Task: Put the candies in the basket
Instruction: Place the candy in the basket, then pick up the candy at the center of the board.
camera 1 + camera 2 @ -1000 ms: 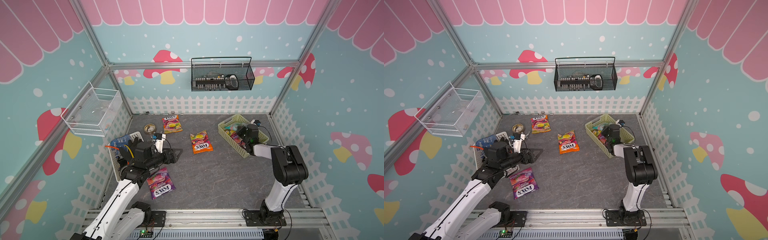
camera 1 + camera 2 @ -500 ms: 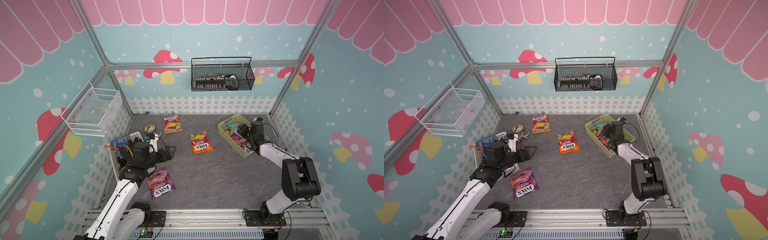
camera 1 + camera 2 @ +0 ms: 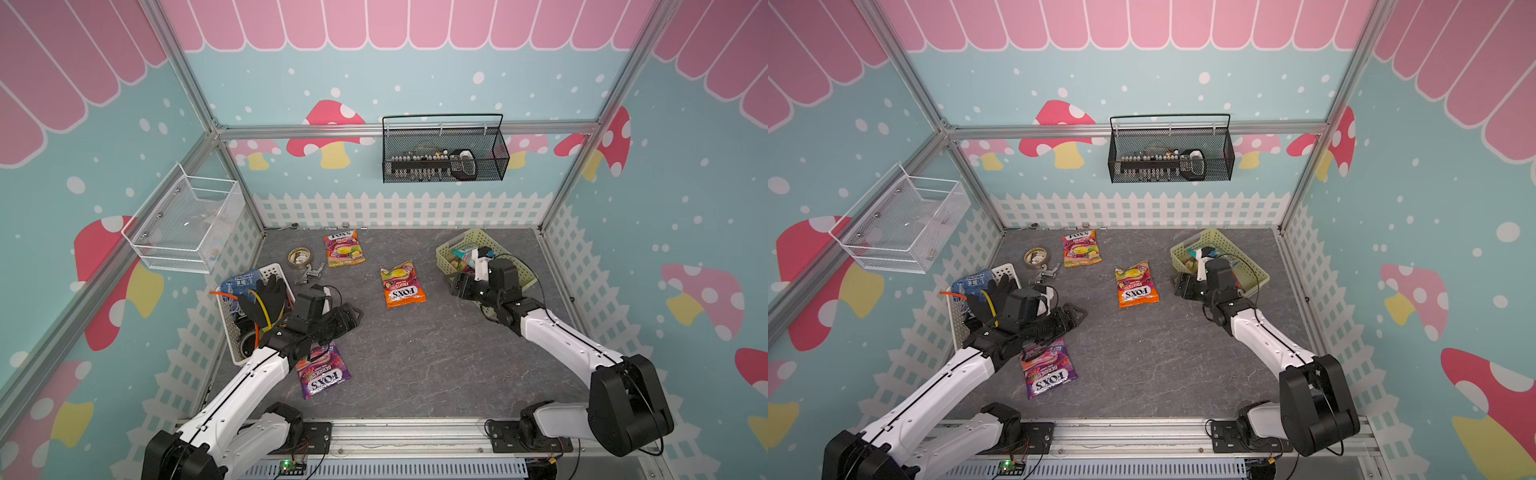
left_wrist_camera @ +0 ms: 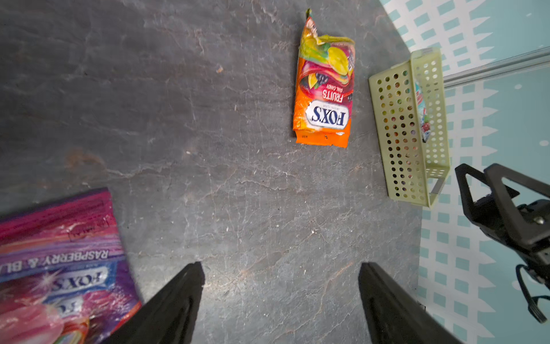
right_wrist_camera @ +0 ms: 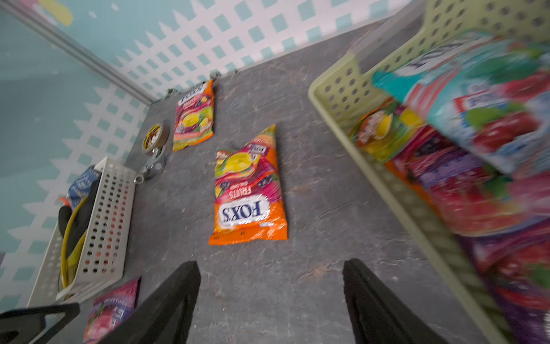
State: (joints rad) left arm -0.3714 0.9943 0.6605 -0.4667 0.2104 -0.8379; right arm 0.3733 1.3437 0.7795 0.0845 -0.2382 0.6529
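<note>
Grey slate bench point(image 3: 415, 353) carries both white arms, stretched low toward each other. Pale green basket point(image 3: 523, 276) at the far right holds several candies; three lie outside. Left end effector point(image 3: 353, 313) and right end effector point(image 3: 455, 284) both gape wide, empty.

The right tool point(image 3: 456, 286) has drawn back out of the pale green basket point(image 3: 520, 272) to hang over the bench point(image 3: 415, 353) beside it, jaws spread and empty; the left tool point(image 3: 353, 316) sank lower.
</note>
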